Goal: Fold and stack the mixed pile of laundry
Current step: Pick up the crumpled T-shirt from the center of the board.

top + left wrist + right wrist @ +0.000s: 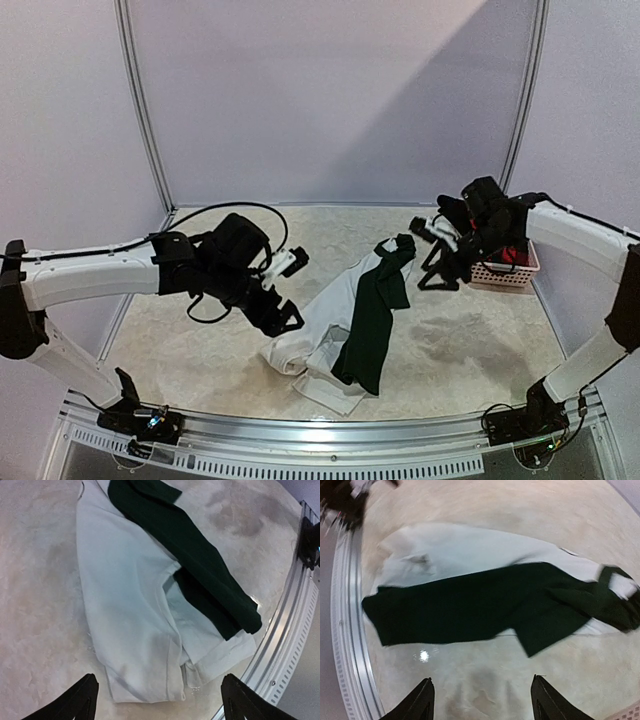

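On the beige marbled table (pixel 470 350) two garments lie together near the middle, a little closer to the near edge. The long white cloth (pixel 322 312) is stretched diagonally, from the far right down to the near left, where its end is bunched into a thick fold. The dark green garment (pixel 374 322) lies on top of it, along its right side. Its far end is crumpled and its near end reaches almost to the white cloth's near hem. In the left wrist view, the white cloth (pixel 125 615) fills the centre and the green garment (pixel 200 565) crosses over its upper right part. Both are close to the metal rail (pixel 285 630) at the table edge.

The left gripper (pixel 293 290) hangs above the table just to the left of the white cloth. Its two fingers (pixel 80 700) stand wide apart and nothing is between them. The right gripper (pixel 432 255) is in the air at the far right, near the crumpled end of the green garment. In its own view, the fingers (pixel 422 700) are also spread, with only bare table under them, so it grips nothing. There the green garment (pixel 485 607) lies across the white cloth (pixel 470 550).

A small pink basket (pixel 505 272) stands just behind the right gripper. Something red shows inside, but I cannot tell what it is.
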